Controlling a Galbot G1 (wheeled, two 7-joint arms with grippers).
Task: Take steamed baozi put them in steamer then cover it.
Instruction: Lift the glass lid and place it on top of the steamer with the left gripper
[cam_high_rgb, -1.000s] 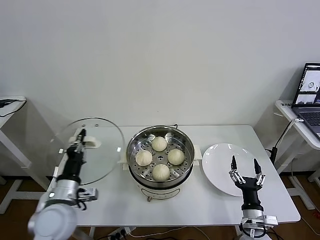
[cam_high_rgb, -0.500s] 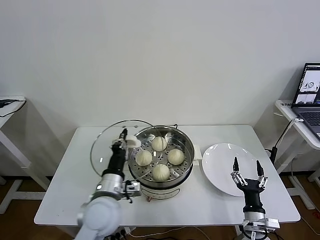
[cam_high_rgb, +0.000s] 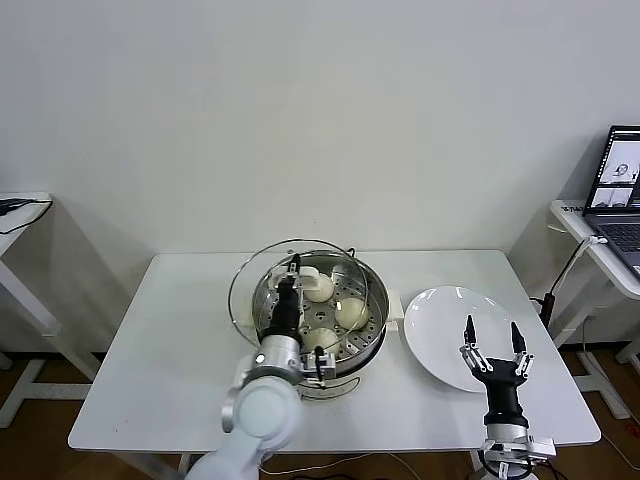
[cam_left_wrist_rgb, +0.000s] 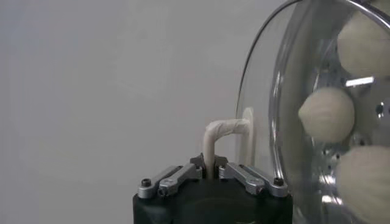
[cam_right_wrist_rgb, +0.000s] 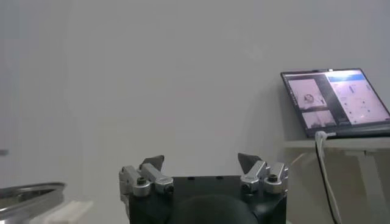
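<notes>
The steel steamer (cam_high_rgb: 376, 318) stands on its white base at the table's middle. Three steamed baozi (cam_high_rgb: 350, 313) show inside it; my left arm hides part of the basket. My left gripper (cam_high_rgb: 291, 270) is shut on the white handle (cam_high_rgb: 307, 271) of the cover (cam_high_rgb: 250, 288), a clear glass lid that hangs tilted just above the steamer, its edge overhanging on the left. In the left wrist view the handle (cam_left_wrist_rgb: 222, 131) runs down between the closed jaws of the left gripper (cam_left_wrist_rgb: 209, 169), and baozi (cam_left_wrist_rgb: 326, 111) show through the glass (cam_left_wrist_rgb: 268, 109). My right gripper (cam_high_rgb: 491, 336) is open and empty by the plate's front edge.
An empty white plate (cam_high_rgb: 440, 315) lies right of the steamer. The white table (cam_high_rgb: 150, 340) has bare room on its left side. A laptop (cam_high_rgb: 622, 180) sits on a side desk at the far right, also in the right wrist view as the laptop (cam_right_wrist_rgb: 335, 100).
My left arm has carried the cover rightward from the table's left side to over the steamer. The right gripper has stayed near the plate, open.
</notes>
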